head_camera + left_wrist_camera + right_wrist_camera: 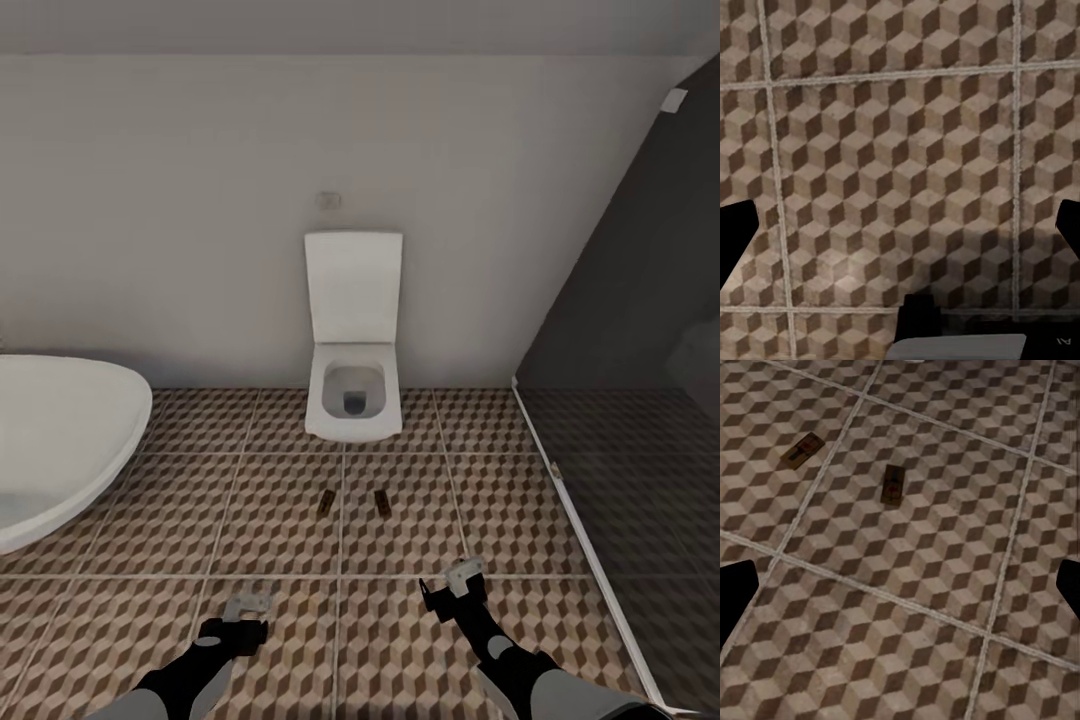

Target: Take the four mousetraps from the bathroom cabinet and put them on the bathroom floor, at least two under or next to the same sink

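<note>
Two mousetraps lay flat on floor, side by side at toilet's 6 o'clock, probably dropped there. Left claw and right claw hovered low, both released, empty. Sink unseen.

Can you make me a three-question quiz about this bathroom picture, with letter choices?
1. Where do the mousetraps lie?
A in the bathtub
B on the tiled floor in front of the toilet
C on the toilet lid

2. How many mousetraps show?
A two
B four
C none

3. What is the right hand holding?
A a mousetrap
B a towel
C nothing

Answers: 1 B, both lie on tiles before the toilet. 2 A, two small brown boards show. 3 C, its fingers are spread over bare floor.
</note>
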### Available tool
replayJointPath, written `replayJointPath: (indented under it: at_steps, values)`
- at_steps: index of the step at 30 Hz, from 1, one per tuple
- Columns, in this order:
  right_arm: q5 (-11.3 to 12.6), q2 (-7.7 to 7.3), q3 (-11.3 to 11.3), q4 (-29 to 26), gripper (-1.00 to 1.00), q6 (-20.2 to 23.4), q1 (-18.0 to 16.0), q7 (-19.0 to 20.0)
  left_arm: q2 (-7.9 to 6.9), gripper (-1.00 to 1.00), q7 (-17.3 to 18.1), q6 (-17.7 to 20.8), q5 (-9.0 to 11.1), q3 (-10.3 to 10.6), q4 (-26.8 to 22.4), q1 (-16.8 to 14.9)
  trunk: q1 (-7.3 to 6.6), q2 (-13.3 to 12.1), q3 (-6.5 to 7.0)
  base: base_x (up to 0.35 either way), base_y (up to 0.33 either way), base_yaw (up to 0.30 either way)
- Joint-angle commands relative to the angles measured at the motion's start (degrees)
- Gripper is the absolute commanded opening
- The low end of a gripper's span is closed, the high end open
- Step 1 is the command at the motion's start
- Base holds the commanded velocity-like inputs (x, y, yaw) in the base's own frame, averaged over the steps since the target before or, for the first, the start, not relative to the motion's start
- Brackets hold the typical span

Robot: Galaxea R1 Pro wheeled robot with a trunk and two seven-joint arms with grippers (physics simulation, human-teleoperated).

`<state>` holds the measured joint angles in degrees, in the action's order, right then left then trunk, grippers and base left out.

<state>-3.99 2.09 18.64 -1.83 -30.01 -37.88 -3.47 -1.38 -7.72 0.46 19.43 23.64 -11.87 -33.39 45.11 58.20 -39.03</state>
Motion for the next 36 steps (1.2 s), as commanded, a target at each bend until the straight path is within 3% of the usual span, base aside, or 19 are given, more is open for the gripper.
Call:
replayJointPath:
  at_steps: [1, 18, 22, 36]
  values:
    - [-0.4, 0.0, 0.1, 0.1, 1.0, -0.4, 0.0, -0.4, -0.14, 1.0, -0.3, 0.0, 0.6, 0.5, -0.1, 0.3, -0.22, -0.4, 0.24, 0.0, 0.0, 0.0]
    - [-0.2, -0.49, 0.0, 0.5, 1.0, -1.8, 0.5, -0.5, -1.31, 1.0, -0.3, 0.0, 1.1, 0.2, 0.4, 4.3, -3.96, -7.2, 4.89, 0.0, 0.0, 0.0]
    - [0.4, -0.5, 0.0, 0.5, 1.0, -1.8, 2.1, -0.5, -1.37, 1.0, -0.3, -0.1, 1.2, 0.2, 0.8, 4.7, -4.83, -8.8, 5.98, 0.0, 0.0, 0.0]
    - [5.6, -1.07, 0.0, 0.5, 1.0, -4.1, 5.6, -0.6, -3.58, 1.0, -0.1, -1.4, 6.7, 0.2, 3.6, 6.5, -7.91, -14.4, 9.8, 0.0, 0.0, 0.0]
